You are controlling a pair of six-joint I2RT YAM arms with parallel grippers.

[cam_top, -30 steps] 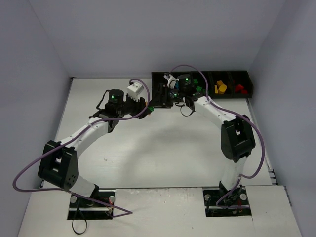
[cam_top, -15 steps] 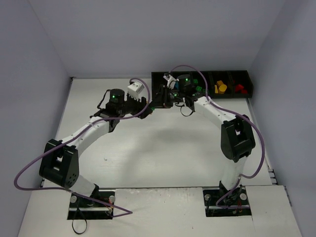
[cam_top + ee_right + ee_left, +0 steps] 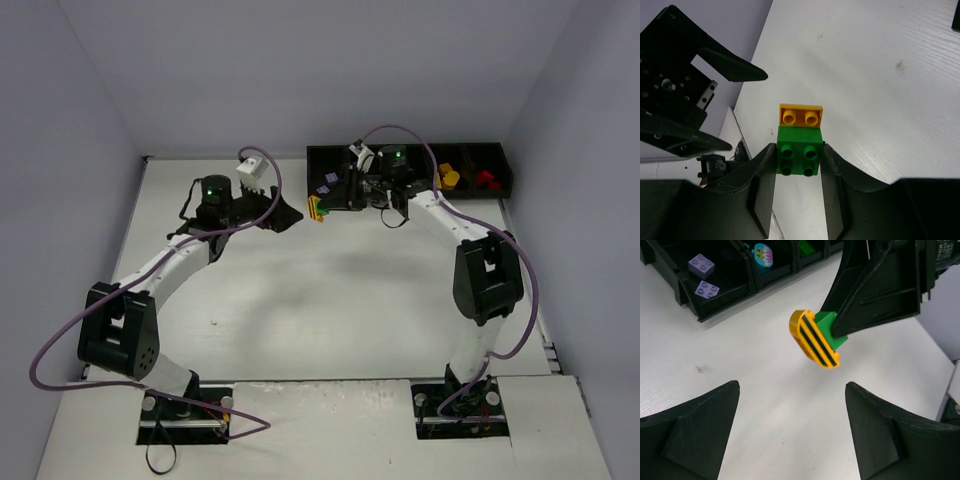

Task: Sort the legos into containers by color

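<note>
The left arm is being bent at its elbow near the table's (image 3: 300, 300) left edge in the top view, and its forearm is being angled up and to the right. The left gripper (image 3: 285, 217) is being pointed to the right, toward the other arm's load. In the left wrist view its two black fingers (image 3: 690, 440) are being held wide apart, with only bare white table between them.

The right arm is being raised steeply from its base to a high elbow, and its forearm is being sloped up and to the left, so that the wrist is being carried over the black tray (image 3: 420, 148). The right gripper (image 3: 798, 150) is being aimed past the tray's left end and is being clamped on a green brick (image 3: 799, 157). A yellow-orange piece (image 3: 800, 116) with dark stripes on its face is being carried on that brick's free end.

The joined pair is being held over the table, just outside the tray's near wall and near the left gripper. It is not touching the table. Two lilac bricks (image 3: 701, 265) are being held in the tray's left end bin, a teal piece (image 3: 762, 252) in the next.
</note>
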